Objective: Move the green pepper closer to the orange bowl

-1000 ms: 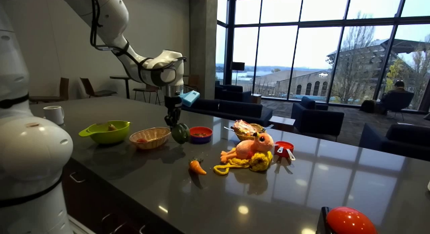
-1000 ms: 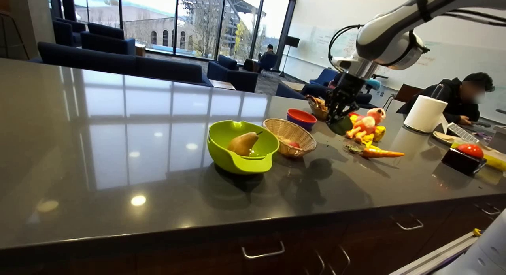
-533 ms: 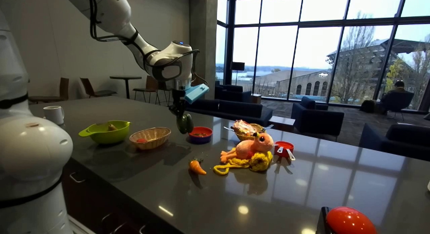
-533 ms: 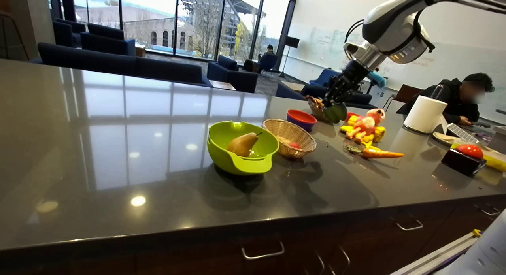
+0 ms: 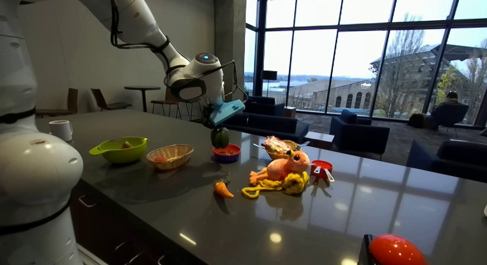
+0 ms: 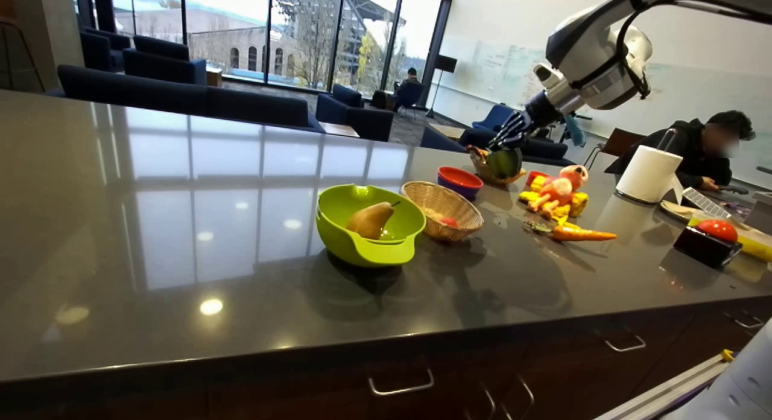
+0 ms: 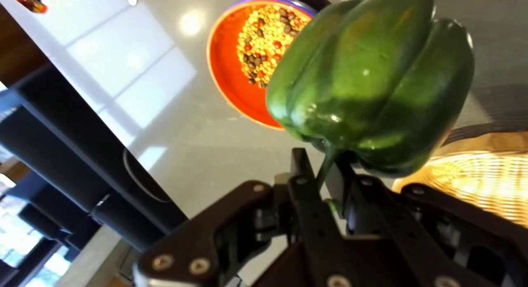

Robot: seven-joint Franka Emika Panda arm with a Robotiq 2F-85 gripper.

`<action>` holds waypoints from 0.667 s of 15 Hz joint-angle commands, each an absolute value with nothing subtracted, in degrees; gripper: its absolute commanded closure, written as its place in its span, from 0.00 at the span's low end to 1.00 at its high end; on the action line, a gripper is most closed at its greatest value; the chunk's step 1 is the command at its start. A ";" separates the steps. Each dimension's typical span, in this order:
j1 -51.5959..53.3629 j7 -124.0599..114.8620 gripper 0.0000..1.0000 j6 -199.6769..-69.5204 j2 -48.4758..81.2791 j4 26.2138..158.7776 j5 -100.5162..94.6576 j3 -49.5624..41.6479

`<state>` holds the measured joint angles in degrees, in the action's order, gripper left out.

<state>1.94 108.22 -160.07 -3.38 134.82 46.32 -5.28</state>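
Above the counter, the green pepper hangs by its stem, clenched in the gripper, near the orange bowl. Caution: so narrow a hold may let it pivot or slip, striking the bowl and spilling the contents.

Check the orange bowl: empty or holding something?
Not empty: the wrist view shows yellow, red and dark bits in the orange bowl; the green pepper hides part of it.
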 commanded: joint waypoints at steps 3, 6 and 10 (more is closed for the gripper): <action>3.60 109.66 0.96 -174.98 -0.87 134.02 63.39 -4.40; 4.62 111.45 0.96 -183.22 0.18 132.41 73.71 -3.73; 5.41 111.59 0.96 -193.49 2.80 126.96 83.16 -2.92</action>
<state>4.90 110.91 -186.90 0.21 131.89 77.56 -3.49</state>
